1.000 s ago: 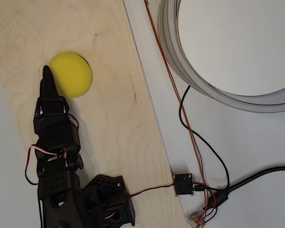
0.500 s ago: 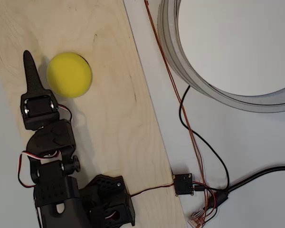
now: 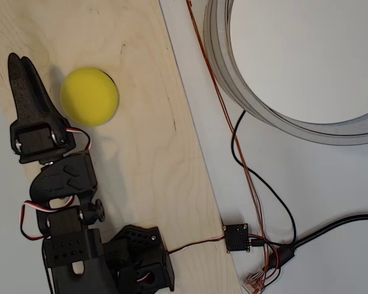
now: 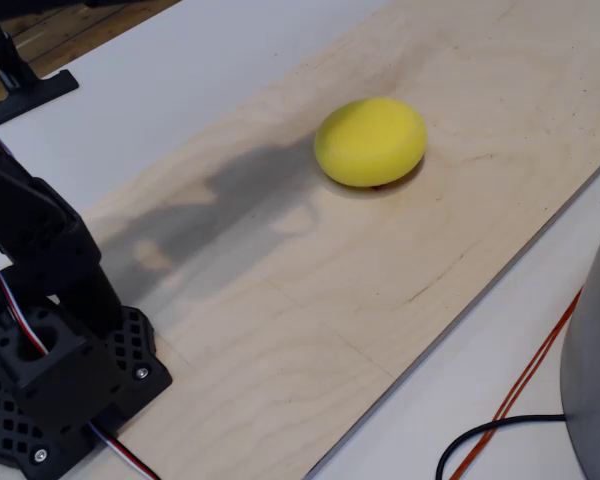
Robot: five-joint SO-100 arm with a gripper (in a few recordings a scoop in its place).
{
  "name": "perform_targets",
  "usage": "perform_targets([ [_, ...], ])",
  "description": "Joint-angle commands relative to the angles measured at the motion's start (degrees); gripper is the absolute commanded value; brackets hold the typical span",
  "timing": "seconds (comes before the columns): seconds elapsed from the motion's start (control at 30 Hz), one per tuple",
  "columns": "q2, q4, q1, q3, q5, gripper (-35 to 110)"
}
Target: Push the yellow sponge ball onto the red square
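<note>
1. A white table (image 3: pixel 306 184) lies under everything, and a long wooden board (image 3: pixel 153 153) rests on it, running from the near side to the far side in the overhead view.
2. A big grey ring (image 3: pixel 224 55) sits on the table at the far right in the overhead view. Its top and right parts are cut off by the picture edge.
3. The black arm's base (image 4: pixel 60 385) stands on the near left end of the board. In the fixed view the upper part of the arm is cut off at the left edge.
4. The yellow sponge ball (image 3: pixel 89 96) rests on the board, far from the base. A thin dark bit shows under its near edge in the fixed view (image 4: pixel 371 141), too small to tell what it is.
5. The gripper (image 3: pixel 21 67) points to the far side, just left of the ball and not touching it. Its two fingers are partly open and hold nothing.
6. Black and orange wires (image 3: pixel 257 196) run over the table to a small black box (image 3: pixel 237 237) at the board's near right edge.
</note>
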Motion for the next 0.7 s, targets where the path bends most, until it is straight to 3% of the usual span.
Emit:
perform_targets([
  [0.0,2.9,-5.6,0.4,1.9,-5.0,35],
  [0.23,2.0,-5.5,1.5,0.4,-4.7,39],
  [0.3,1.8,-5.5,1.5,-0.8,-5.9,30],
  [0.37,1.1,-5.2,2.3,-3.7,-4.2,0],
  [0.67,-3.5,-3.3,4.5,-5.1,2.4,0],
])
